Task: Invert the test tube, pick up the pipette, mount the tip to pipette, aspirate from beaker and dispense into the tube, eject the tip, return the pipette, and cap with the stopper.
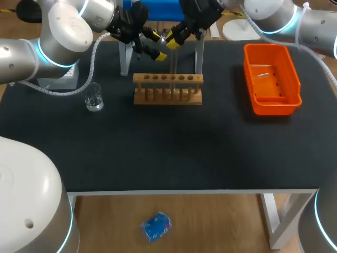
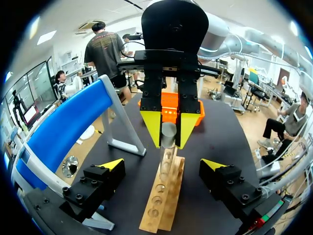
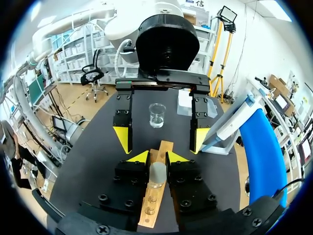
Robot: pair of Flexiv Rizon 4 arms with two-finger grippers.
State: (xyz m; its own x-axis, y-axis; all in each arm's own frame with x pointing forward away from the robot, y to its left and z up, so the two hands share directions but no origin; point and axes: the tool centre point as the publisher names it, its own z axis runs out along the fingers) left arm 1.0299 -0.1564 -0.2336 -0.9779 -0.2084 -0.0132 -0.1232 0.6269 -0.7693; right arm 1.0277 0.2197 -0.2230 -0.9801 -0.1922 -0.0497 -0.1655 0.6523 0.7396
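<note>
Glass tube (image 3: 157, 174) stands upright at the rack (image 1: 167, 89), pinched in your right gripper (image 3: 157, 157). Your left gripper (image 2: 162, 164) faces it with fingers spread wide, probably to take it for inverting.

The clear test tube (image 1: 172, 66) stands upright over the wooden rack (image 1: 167, 89). The glass beaker (image 1: 94, 98) sits at the rack's nine o'clock.

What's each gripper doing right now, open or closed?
Left gripper: open, holding nothing.
Right gripper: shut on the test tube.
</note>
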